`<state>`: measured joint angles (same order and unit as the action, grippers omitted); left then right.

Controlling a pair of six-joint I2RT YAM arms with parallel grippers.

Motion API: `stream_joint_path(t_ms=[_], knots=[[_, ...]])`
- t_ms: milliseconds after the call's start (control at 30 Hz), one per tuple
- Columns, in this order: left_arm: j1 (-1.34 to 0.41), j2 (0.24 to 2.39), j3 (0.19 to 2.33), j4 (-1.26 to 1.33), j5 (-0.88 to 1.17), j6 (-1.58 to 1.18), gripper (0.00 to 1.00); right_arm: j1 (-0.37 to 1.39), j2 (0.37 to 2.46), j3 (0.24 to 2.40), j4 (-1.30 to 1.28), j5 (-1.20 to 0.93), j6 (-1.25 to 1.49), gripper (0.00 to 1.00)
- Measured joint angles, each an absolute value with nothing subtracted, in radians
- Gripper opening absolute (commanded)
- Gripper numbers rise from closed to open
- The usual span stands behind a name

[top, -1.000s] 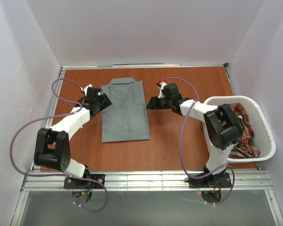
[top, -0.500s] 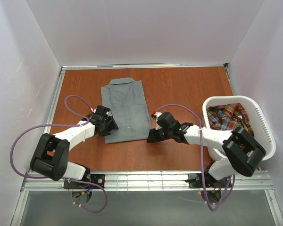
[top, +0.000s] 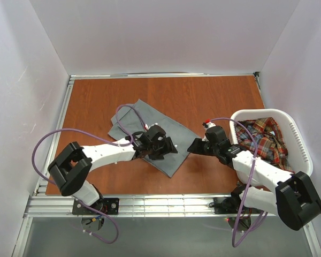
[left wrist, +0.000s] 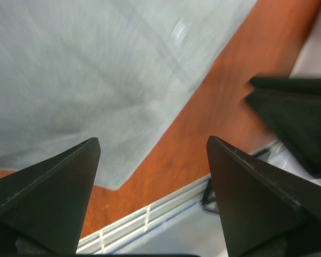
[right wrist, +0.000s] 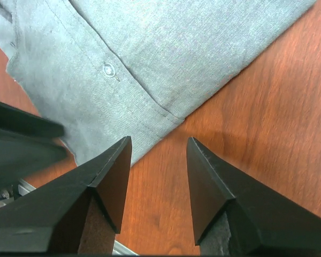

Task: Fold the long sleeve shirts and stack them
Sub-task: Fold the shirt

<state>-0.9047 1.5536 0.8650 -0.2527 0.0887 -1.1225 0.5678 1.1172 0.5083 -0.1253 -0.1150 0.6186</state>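
Top external: one grey shirt [top: 177, 138]; one plaid shirt [top: 262, 137]

Plain mid-grey on the collared shirt [top: 166, 126], with one pale button [right wrist: 108, 69] on its front. In the white basket [top: 302, 150], the plaid shirt [top: 262, 136] flashes red, navy and yellow. The table [top: 96, 96] is warm reddish-brown wood, and the left arm [top: 107, 154] is white with black joints.

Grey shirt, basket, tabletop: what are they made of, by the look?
Grey shirt: woven cloth, matte; fine weave, a stitched hem and a button show in the right wrist view. Basket: probably moulded plastic, white, smooth, with slotted walls. Tabletop: wood or wood-look laminate, reddish-brown, smooth with faint grain; cannot tell which.
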Motion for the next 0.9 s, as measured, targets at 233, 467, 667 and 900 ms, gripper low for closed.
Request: stream_joint_path(t_ms=[233,467,667,900], knots=[[-0.741,1.475,1.022,-0.426,-0.192,-0.927,0.78,0.558,1.195,0.533,-0.125,-0.135,0.598,0.41],[-0.471,1.595,1.029,-0.448,-0.278,-0.772,0.71,0.531,1.372,0.618,-0.101,-0.165,0.562,0.36],[-0.399,1.724,1.021,-0.451,-0.274,-0.74,0.66,0.529,1.522,0.71,-0.086,-0.2,0.504,0.34],[-0.358,1.67,0.941,-0.441,-0.273,-0.785,0.66,0.503,1.633,0.824,-0.076,-0.226,0.434,0.34]])
